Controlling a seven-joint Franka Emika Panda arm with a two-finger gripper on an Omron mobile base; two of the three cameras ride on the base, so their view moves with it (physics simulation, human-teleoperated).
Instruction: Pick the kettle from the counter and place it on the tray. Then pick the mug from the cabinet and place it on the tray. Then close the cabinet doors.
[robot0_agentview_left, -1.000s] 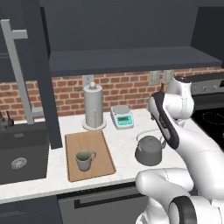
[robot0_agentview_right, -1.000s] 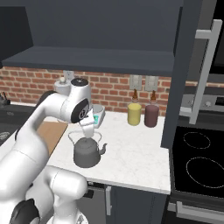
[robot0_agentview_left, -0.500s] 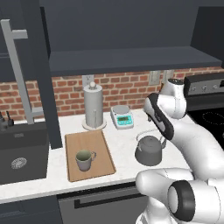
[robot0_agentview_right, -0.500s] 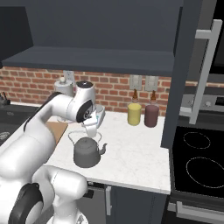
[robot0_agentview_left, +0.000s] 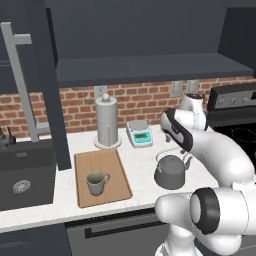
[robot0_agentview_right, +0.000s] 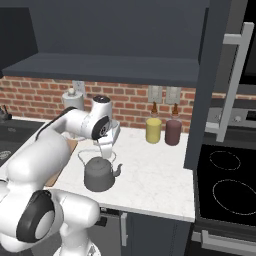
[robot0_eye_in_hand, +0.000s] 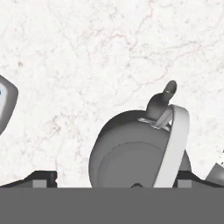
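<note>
The dark grey kettle (robot0_agentview_left: 170, 173) (robot0_agentview_right: 100, 174) (robot0_eye_in_hand: 131, 154) stands on the white counter (robot0_agentview_left: 142, 159), right of the wooden tray (robot0_agentview_left: 111, 161). On the tray stands the beige mug (robot0_agentview_left: 96, 183), upright. My gripper (robot0_agentview_left: 186, 149) (robot0_agentview_right: 105, 152) (robot0_eye_in_hand: 114, 182) hangs open just above the kettle. In the hand view a fingertip rises on each side of the kettle's body, with the arched handle toward the right one. The cabinet (robot0_agentview_left: 150, 70) above is open; its doors (robot0_agentview_left: 47, 100) (robot0_agentview_right: 212, 100) swing out at left and right.
Against the brick wall stand a silver cylinder (robot0_agentview_left: 106, 123) and a small scale (robot0_agentview_left: 140, 134). Yellow (robot0_agentview_right: 153, 130) and maroon (robot0_agentview_right: 173, 132) canisters sit further right. A sink (robot0_agentview_left: 22, 175) lies left of the tray and a stove (robot0_agentview_right: 232, 190) at the right.
My hand has shifted slightly and turned over the kettle, its jaws still open. Kettle and mug have not moved.
</note>
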